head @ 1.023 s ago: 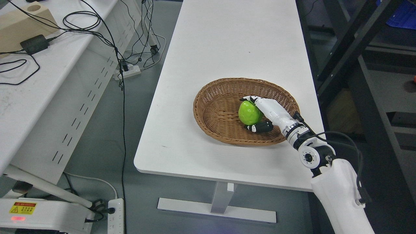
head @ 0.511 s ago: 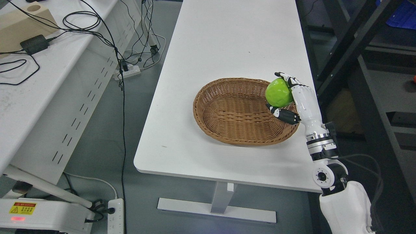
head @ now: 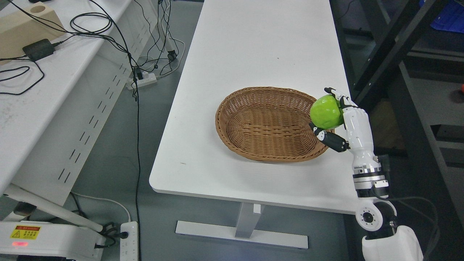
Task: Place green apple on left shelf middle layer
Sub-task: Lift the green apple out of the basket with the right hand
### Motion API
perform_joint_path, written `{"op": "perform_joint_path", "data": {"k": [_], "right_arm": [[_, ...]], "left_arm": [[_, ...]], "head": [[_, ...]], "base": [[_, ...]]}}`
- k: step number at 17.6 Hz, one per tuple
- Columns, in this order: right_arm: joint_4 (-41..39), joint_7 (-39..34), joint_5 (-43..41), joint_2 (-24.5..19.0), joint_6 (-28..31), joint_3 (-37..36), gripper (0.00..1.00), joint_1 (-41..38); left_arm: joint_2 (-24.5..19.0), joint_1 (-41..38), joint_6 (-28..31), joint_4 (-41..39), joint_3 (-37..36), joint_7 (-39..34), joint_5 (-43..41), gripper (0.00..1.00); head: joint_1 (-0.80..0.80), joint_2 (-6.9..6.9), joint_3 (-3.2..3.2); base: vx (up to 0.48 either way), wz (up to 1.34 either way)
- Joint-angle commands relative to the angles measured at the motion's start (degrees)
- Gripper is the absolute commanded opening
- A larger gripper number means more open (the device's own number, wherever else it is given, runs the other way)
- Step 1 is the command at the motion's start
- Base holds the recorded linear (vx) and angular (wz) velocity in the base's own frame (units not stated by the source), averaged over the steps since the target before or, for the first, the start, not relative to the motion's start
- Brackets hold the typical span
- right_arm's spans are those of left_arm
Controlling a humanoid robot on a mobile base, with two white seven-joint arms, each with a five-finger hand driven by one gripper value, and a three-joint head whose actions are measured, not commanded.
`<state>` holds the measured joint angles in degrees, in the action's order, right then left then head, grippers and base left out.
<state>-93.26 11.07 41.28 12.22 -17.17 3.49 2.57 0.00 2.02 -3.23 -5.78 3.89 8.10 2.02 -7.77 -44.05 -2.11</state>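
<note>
1. White right hand clenched around round bright green apple, thumb under, fingers over top.
2. Apple held aloft above right rim of oval brown wicker basket.
3. Basket resting on white tabletop.

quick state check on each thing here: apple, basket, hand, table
green apple: lifted clear of the basket, gripped in the right hand
right hand: fingers curled shut around the apple, held by the basket's right rim
wicker basket: upright on the table, nothing in it
white table: carries only the basket
</note>
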Motion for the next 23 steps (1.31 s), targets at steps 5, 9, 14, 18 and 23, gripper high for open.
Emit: {"op": "perform_joint_path", "data": {"k": [5, 9, 14, 18, 23], "right_arm": [[-5.4, 0.0, -0.2, -3.6, -1.5, -3.4, 0.00, -4.2], [-5.3, -0.1, -0.2, -4.6, -1.8, -3.0, 0.00, -5.0], [-5.3, -0.4, -0.2, -5.2, -2.3, -1.9, 0.00, -6.2], [-5.3, -0.4, -0.2, -6.0, -2.3, -1.9, 0.00, -6.5], [-5.3, -0.4, -0.2, -6.2, -2.3, -1.9, 0.00, -6.9]], "left_arm": [[-1.0, 0.0, 0.0, 0.0, 0.1, 0.0, 0.0, 1.00], [-1.0, 0.0, 0.0, 0.0, 0.1, 0.0, 0.0, 1.00], [-1.0, 0.0, 0.0, 0.0, 0.1, 0.0, 0.0, 1.00], [-1.0, 0.0, 0.0, 0.0, 0.1, 0.0, 0.0, 1.00], [-1.0, 0.0, 0.0, 0.1, 0.1, 0.0, 0.0, 1.00]], "head": [[0.00, 0.00, 0.00], [0.00, 0.00, 0.00], [0.00, 0.00, 0.00], [0.00, 0.00, 0.00], [0.00, 0.00, 0.00]], "base": [[0.000, 0.00], [0.000, 0.00], [0.000, 0.00], [0.000, 0.00], [0.000, 0.00]]}}
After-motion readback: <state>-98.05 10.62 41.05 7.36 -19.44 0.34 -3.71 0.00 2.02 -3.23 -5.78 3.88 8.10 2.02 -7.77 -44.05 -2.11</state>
